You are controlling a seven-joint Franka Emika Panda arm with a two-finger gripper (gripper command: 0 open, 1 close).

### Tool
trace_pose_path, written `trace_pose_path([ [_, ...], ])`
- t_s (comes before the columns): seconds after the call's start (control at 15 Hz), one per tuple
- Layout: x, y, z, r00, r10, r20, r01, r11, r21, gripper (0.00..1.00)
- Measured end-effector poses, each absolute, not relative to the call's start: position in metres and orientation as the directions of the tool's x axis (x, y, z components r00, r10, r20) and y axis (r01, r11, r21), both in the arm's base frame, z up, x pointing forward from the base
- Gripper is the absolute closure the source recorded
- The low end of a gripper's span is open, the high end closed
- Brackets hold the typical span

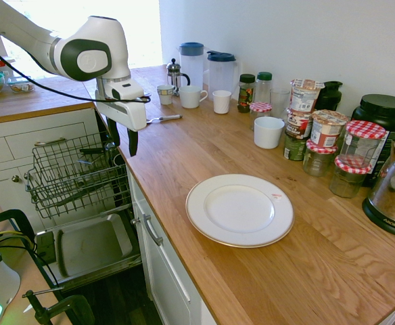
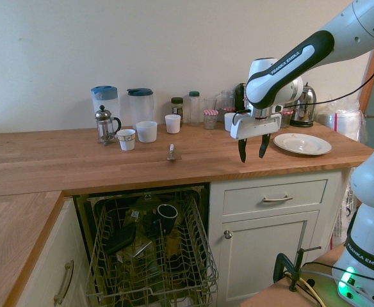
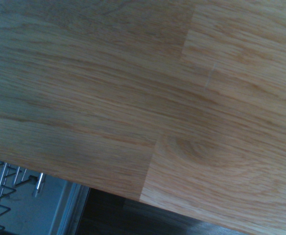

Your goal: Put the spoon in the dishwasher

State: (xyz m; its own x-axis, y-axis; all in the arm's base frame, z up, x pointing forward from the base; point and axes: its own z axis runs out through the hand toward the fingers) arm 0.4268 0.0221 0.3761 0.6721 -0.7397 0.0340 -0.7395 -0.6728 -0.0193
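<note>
Now, fingers: yours (image 2: 254, 148) stand apart, holding nothing, above the front part of the desk (image 1: 176, 149).
Spoon: it lies on the desk (image 2: 171, 152), near the white cups (image 2: 146, 132) and apart from your fingers.
Dishwasher: its door is down and its wire rack (image 2: 152, 256) sits out below the desk edge, holding a dark cup (image 2: 167, 216).
Plate: white (image 1: 239, 210), flat on the desk.

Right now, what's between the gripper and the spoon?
Only bare countertop between gripper and spoon, seen in the second exterior view.
</note>
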Motion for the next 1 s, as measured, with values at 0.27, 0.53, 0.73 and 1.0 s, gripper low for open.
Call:
trace_pose_path([
  [0.27, 0.432, 0.027, 0.379, 0.653, -0.757, 0.024, -0.756, -0.653, -0.049, 0.0],
  [0.53, 0.47, 0.073, 0.395, 0.579, -0.815, 0.02, -0.81, -0.578, -0.101, 0.0],
  [0.73, 0.519, 0.12, 0.415, 0.503, -0.864, 0.027, -0.853, -0.501, -0.147, 0.0],
  [1.0, 0.585, 0.165, 0.418, 0.416, -0.909, 0.038, -0.895, -0.416, -0.163, 0.0],
])
